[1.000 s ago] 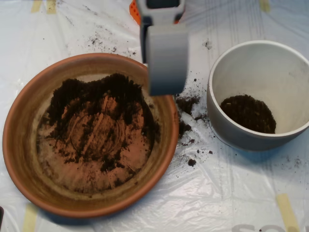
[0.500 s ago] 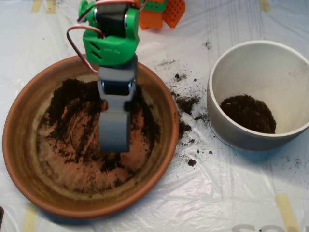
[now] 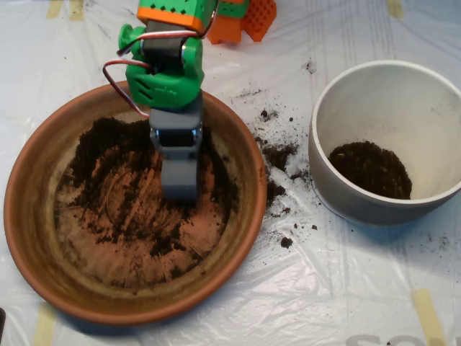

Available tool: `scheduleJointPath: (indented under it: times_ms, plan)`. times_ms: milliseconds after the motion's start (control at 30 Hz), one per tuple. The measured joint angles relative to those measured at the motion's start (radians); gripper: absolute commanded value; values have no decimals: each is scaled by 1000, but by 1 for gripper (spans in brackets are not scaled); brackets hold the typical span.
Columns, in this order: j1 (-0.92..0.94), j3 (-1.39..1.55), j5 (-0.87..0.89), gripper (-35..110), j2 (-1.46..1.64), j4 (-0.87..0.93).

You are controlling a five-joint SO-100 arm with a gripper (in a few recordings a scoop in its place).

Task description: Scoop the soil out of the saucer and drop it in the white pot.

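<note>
Since half a second ago the tool (image 3: 179,184) has moved down, its tip now a little farther toward 1 o'clock; a second ago it hung above the saucer's rim at 1 o'clock. The grey tool points down into the saucer (image 3: 29,238), its tip among the soil (image 3: 108,148); whether its shells are apart or together cannot be told from above. A green motor housing (image 3: 164,79) with a red wire loop sits above it at 12 o'clock. Soil lies as a dark arc across the saucer's upper half, thinning to crumbs over the rings. The pot (image 3: 338,194) stands at 3 o'clock of the saucer, close beside it, with a dark mound of soil inside. Spilled crumbs (image 3: 277,155) dot the plastic-covered surface (image 3: 324,288) between the two.
</note>
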Motion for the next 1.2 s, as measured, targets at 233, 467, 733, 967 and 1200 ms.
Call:
scheduleJointPath:
  times_ms: [233, 467, 733, 967, 1200]
  plan:
    - [35, 81, -57, 13, 95, -3]
    - [44, 143, -106, 1, 199, 0]
    - [31, 144, -86, 0, 284, 66]
    - [-72, 28, 28, 0, 359, 198]
    - [-267, -354, 138, 0, 362, 400]
